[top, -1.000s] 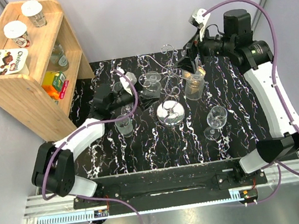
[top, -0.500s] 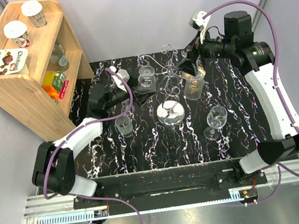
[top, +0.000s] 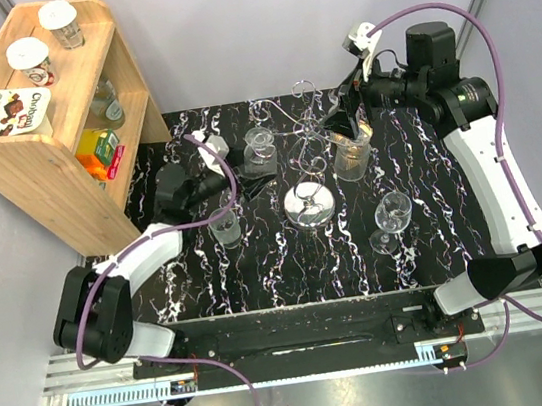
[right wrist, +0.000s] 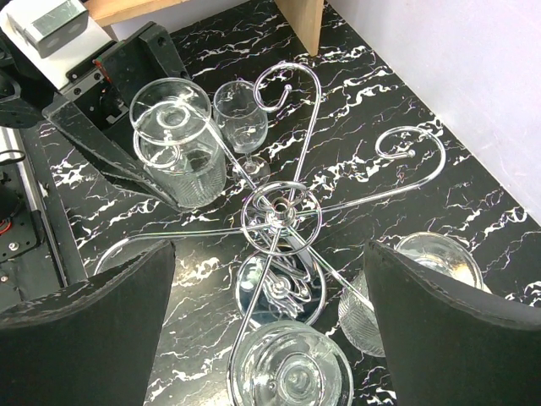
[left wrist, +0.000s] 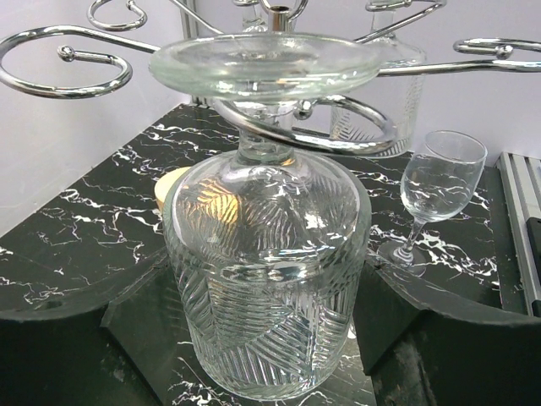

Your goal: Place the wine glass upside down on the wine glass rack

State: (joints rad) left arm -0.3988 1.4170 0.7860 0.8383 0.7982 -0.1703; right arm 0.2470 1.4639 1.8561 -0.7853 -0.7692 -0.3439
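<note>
The wine glass [top: 260, 147], a ribbed one, hangs upside down with its foot above a curled wire arm of the wine glass rack [top: 306, 125] and its stem inside the curl. In the left wrist view its bowl [left wrist: 266, 288] fills the gap between my left gripper's [left wrist: 264, 338] dark fingers, which are shut on it. That wire arm [left wrist: 51, 38] passes just under the foot. The right wrist view shows the same wine glass [right wrist: 177, 148] left of the rack's hub [right wrist: 279, 207]. My right gripper [right wrist: 269, 245] hovers wide open over the hub and holds nothing.
A second ribbed glass [right wrist: 292, 372] hangs upside down on the rack, and another [top: 350, 154] stands to its right. A smooth stemmed glass [top: 392, 216] stands front right and a stemmed glass front left. The wooden shelf [top: 35, 105] flanks the table's left.
My left gripper has drawn back to the left, and the wine glass has shifted a little left along the wire arm with it. The right gripper has barely moved.
</note>
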